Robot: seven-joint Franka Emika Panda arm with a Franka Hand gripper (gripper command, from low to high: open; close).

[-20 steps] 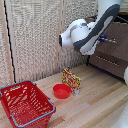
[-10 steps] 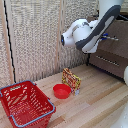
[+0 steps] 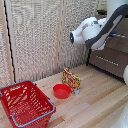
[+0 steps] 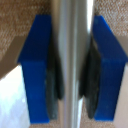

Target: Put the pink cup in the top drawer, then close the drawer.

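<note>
Silver bar handle (image 4: 75,60) | between blue-tipped fingers (image 4: 37,65) | gripper (image 4: 73,67) clenched on it

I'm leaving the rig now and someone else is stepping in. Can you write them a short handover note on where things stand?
Gripper: blue-padded fingers closed around a silver bar handle, per the wrist view.
Arm reaches to the wooden storage unit at the exterior view's right.
Pink cup: not visible in either view, so placement cannot be confirmed.
Red bowl, snack pack, and red basket sit on the table top.
Left: likely shutting the drawer, then release.
</note>
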